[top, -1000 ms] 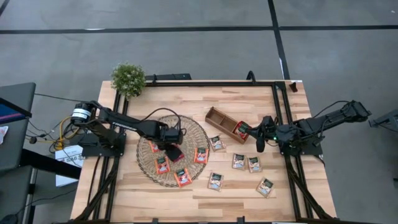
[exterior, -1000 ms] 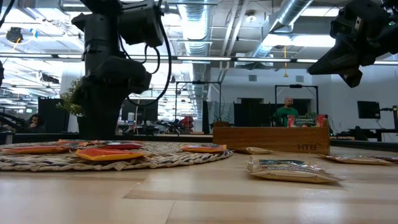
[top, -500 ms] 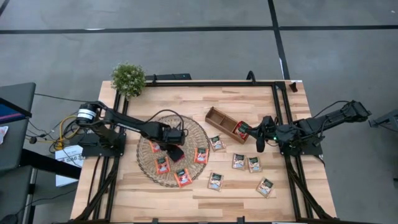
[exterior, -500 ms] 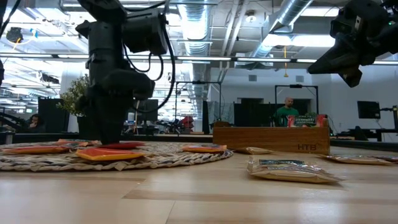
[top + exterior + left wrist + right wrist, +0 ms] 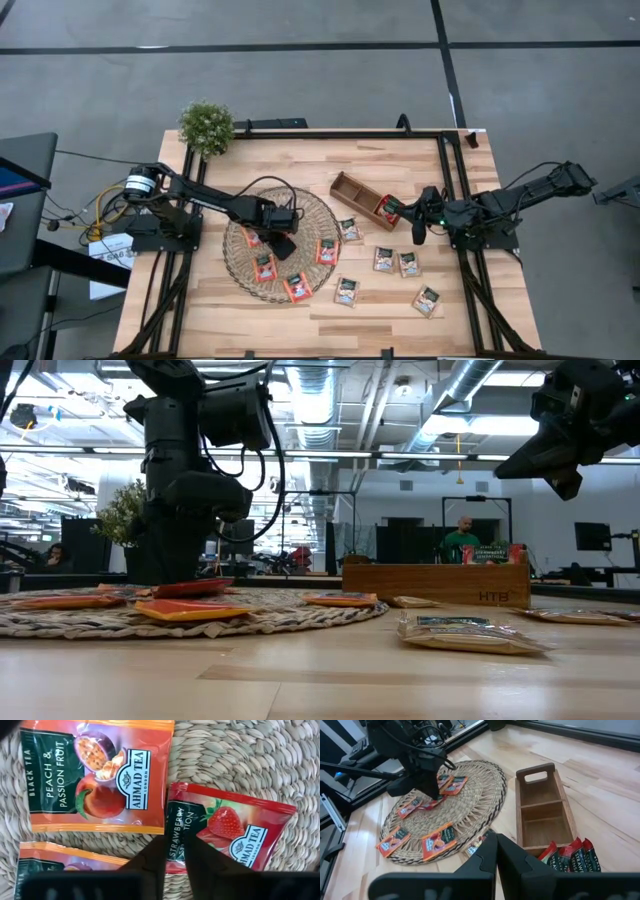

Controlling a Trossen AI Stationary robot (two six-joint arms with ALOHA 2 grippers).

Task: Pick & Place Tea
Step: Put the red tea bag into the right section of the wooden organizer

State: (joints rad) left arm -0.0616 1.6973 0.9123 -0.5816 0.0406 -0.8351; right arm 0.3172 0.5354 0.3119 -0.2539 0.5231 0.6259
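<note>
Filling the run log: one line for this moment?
left gripper: shut on strawberry sachet, wicker mat | right gripper: shut, beside wooden tray

Beside the left claw [image 5: 175, 865], an orange sachet [image 5: 97, 775] reads "BLACK TEA", "PEACH & PASSION FRUIT", "AHMAD TEA LONDON". The red sachet [image 5: 230, 832] pinched between its fingers reads "STRAWBERRY", "AHMAD TEA". The tray [image 5: 437, 584] bears "HTB".

Flat square tea sachets [image 5: 385, 260]: red-orange ones on the wicker mat [image 5: 240, 268], green-and-pale ones scattered on the table [image 5: 300, 320].
</note>
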